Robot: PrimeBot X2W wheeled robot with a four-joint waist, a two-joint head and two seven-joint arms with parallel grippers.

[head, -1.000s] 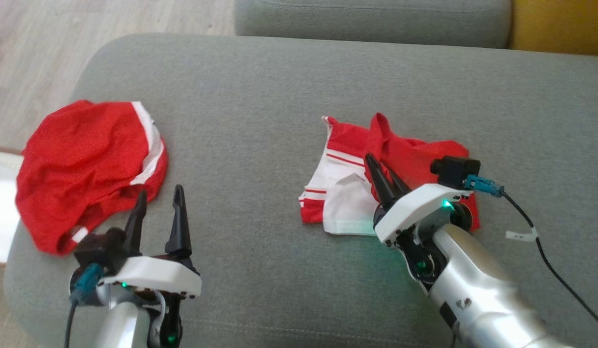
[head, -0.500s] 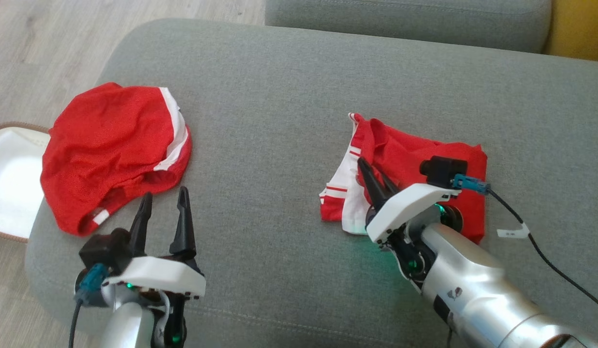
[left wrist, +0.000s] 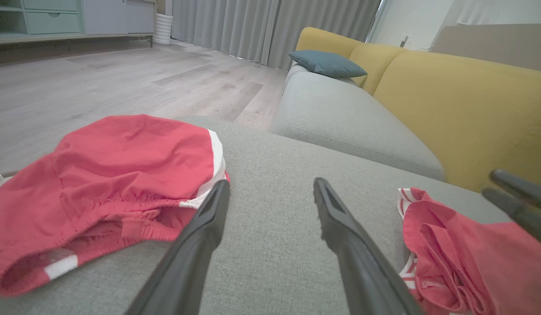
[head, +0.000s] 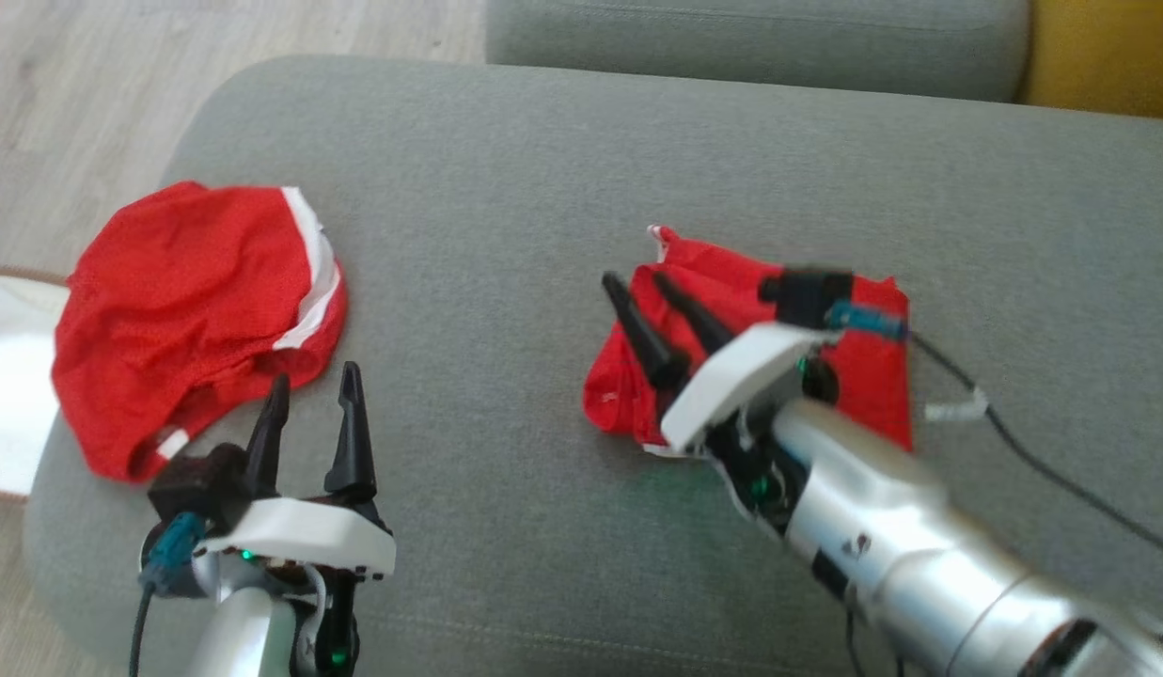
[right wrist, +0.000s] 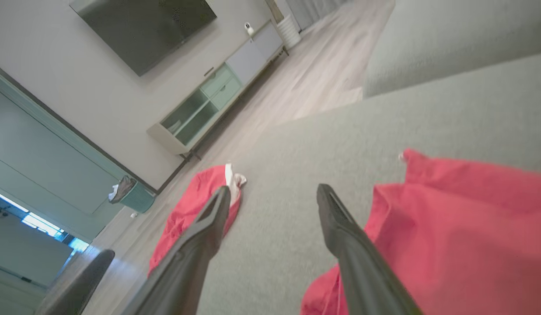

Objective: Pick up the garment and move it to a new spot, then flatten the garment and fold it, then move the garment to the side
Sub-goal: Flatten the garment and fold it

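Right gripper point(head: 633, 280) hangs with fingers apart, empty, over the folded garment point(head: 872, 376), right of centre on the cushion point(head: 506, 235); left gripper point(head: 315, 376) likewise apart, near left; to shift the garment cleanly, pinch through every layer.

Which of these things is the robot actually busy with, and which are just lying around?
In the job: folded red garment, right gripper open at its edge, grey cushion beneath.
Lying about: second red garment beside the open left gripper, teal pillow, yellow sofa back, white mat on the floor.
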